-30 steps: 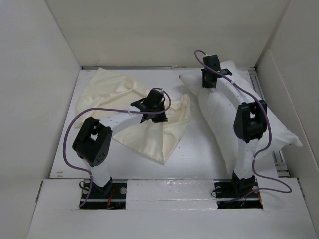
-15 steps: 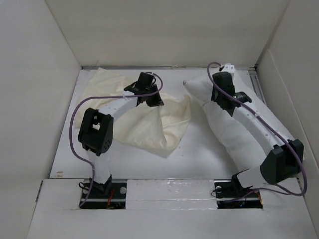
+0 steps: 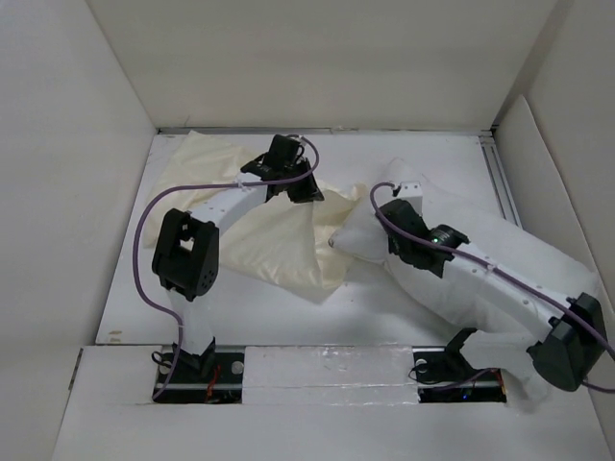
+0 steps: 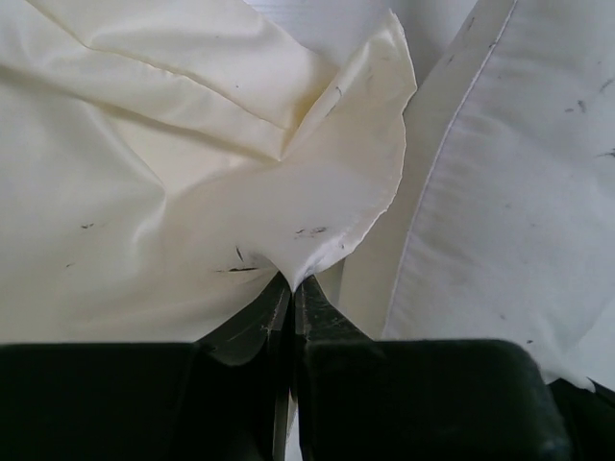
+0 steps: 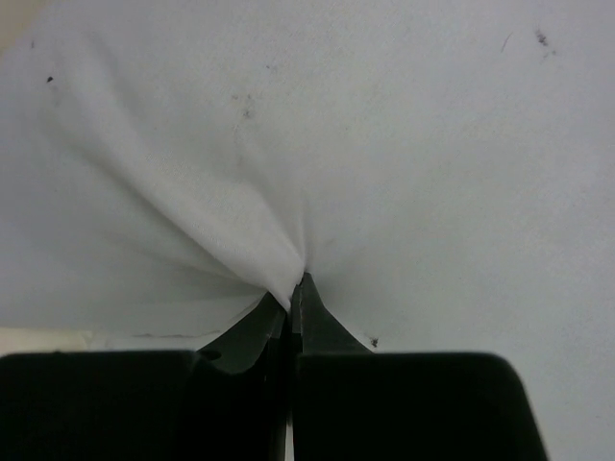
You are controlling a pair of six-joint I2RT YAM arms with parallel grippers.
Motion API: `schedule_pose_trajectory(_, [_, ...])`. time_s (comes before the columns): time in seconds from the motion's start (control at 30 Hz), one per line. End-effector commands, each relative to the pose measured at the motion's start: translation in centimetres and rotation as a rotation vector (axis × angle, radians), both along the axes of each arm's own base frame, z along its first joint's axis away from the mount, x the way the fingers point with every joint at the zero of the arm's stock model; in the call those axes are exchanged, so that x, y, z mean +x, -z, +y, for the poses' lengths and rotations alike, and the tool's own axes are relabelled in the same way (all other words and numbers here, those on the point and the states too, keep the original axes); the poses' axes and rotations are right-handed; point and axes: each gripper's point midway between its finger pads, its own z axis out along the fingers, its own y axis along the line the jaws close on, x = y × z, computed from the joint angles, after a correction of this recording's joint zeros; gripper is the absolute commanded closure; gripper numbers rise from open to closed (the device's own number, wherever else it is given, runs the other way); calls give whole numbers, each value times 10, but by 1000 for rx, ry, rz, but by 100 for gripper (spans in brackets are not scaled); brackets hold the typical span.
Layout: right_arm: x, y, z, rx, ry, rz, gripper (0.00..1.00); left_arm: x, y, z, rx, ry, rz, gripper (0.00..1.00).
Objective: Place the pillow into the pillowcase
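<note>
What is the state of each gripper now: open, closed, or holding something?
Left gripper: closed, pinching a fold of the pillowcase.
Right gripper: closed, pinching the fabric of the pillow.

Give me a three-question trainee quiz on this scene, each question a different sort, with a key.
1. True or false: the left fingers are shut on the pillowcase.
2. What do the right fingers pinch? A: the pillowcase. B: the pillow. C: nothing.
3. Fill in: in the top view, the pillow lies to the ____ of the pillowcase.

Key: 1 true; 2 B; 3 right.
</note>
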Motion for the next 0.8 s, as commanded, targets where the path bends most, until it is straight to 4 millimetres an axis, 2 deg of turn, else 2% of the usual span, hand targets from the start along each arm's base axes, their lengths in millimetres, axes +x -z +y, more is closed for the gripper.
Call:
schedule_pose_trajectory(0.0, [-10, 15, 2, -78, 87, 53, 100, -5, -30, -4, -64, 25, -58, 100])
schedule_pose_trajectory(0.03, [-12, 7, 13, -105, 82, 19, 100, -5, -30, -4, -64, 25, -58, 100])
schedule_pose_trajectory(0.07, [-13, 7, 15, -128, 99, 13, 100, -7, -30, -3, -63, 25, -57, 100])
schedule_pose_trajectory(0.13, [-17, 19, 15, -195, 166, 29, 100, -9, -34, -2, -64, 25, -58, 100])
schedule_pose_trajectory(0.17, [-16, 18, 24, -193, 164, 32, 100, -12, -36, -1, -63, 25, -55, 100])
schedule_pose_trajectory(0.2, [-14, 25, 27, -206, 179, 48, 100, -14, -32, 0, -58, 25, -46, 100])
schedule_pose_trajectory(0.23, [-14, 21, 38, -209, 154, 37, 100, -17, -32, 2, -57, 25, -44, 100])
schedule_pose_trajectory(0.27, [-18, 25, 41, -215, 148, 44, 100, -17, -32, 2, -57, 25, -44, 100])
schedule_pose_trajectory(0.33, [-16, 22, 58, -188, 137, 30, 100, -24, -41, 4, -73, 32, -62, 100])
schedule_pose_trajectory(0.37, [-21, 21, 69, -193, 101, 29, 100, -27, -42, 5, -74, 32, -63, 100])
schedule_pose_trajectory(0.47, [-29, 9, 101, -148, 45, 15, 100, -30, -56, 5, -98, 34, -80, 100])
schedule_pose_trajectory(0.5, [-40, 1, 121, -131, -4, 6, 100, -31, -62, 6, -103, 35, -91, 100])
schedule_pose_trajectory(0.53, [-47, -7, 129, -116, -17, -9, 100, -30, -71, 5, -114, 35, -111, 100])
schedule_pose_trajectory(0.57, [-55, -9, 131, -131, -19, -9, 100, -31, -70, 6, -110, 35, -103, 100])
schedule_pose_trajectory(0.6, [-66, -13, 141, -136, -51, -18, 100, -31, -74, 5, -112, 35, -107, 100])
schedule_pose_trajectory(0.63, [-69, -27, 150, -102, -60, -38, 100, -30, -83, 5, -121, 35, -125, 100])
schedule_pose_trajectory(0.77, [-82, -42, 164, -81, -110, -59, 100, -31, -81, 6, -117, 35, -117, 100])
